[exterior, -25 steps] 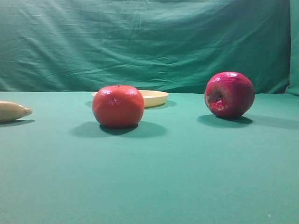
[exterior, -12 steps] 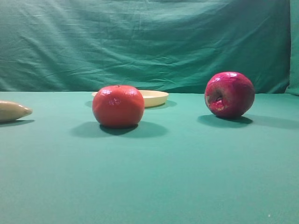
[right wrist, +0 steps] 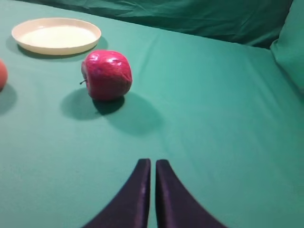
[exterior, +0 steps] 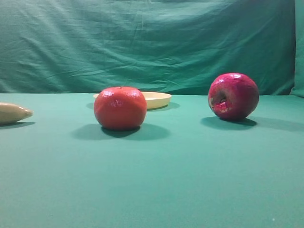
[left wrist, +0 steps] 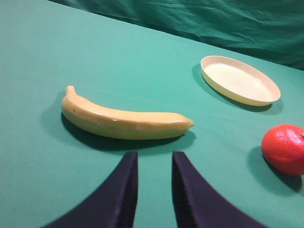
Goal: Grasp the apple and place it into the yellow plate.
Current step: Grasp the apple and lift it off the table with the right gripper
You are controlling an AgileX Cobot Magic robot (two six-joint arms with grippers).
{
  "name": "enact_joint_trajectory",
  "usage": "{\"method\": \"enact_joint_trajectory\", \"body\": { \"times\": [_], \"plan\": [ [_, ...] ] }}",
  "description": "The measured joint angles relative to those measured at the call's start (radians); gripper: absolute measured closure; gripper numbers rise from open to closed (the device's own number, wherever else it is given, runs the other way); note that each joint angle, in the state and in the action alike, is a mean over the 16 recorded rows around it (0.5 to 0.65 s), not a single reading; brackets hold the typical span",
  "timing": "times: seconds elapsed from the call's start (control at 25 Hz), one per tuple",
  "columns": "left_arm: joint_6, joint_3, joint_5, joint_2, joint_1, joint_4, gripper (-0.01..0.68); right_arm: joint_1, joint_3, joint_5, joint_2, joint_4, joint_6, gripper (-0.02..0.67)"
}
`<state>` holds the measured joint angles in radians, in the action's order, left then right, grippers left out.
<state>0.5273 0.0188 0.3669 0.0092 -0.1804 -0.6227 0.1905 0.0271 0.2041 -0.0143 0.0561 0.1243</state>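
Banana: I see it lying across the left wrist view, long axis side to side, just ahead of my left tool; not my target.
Left tool: its two dark fingers stand a little apart with bare counter between them, holding nothing.
Orange-red fruit: it sits between banana and apple, nearer the camera than the plate; I must not mistake it for the apple.
Yellow plate: it rests on the counter behind the orange-red fruit in the high view, with nothing in it that I can see.
Apple: it stands on the counter ahead and to the left of my right tool, well apart from it, with the yellow plate farther on and left again.
Right tool: fingers nearly pressed together, only a thin slit between them, gripping nothing.
Nearer arm: I judge the right, since the apple shows only in its wrist view.
Next move, my judgement: spread the right tool, then reach forward and left to the apple.
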Motion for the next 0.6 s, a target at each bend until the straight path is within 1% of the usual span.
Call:
{"method": "enact_joint_trajectory", "body": {
  "times": [0.2,0.32,0.44,0.6],
  "plan": [
    [0.000,0.000,0.000,0.000,0.000,0.000,0.516,0.000,-0.009,-0.103,0.003,0.005,-0.066,0.649],
    [0.000,0.000,0.000,0.000,0.000,0.000,0.516,0.000,-0.044,-0.118,0.024,0.005,-0.116,0.649],
    [0.000,0.000,0.000,0.000,0.000,0.000,0.516,0.000,-0.113,-0.077,0.078,0.005,-0.159,0.649],
    [0.000,0.000,0.000,0.000,0.000,0.000,0.516,0.000,-0.253,0.063,0.208,0.005,-0.206,0.649]
  ]
}}
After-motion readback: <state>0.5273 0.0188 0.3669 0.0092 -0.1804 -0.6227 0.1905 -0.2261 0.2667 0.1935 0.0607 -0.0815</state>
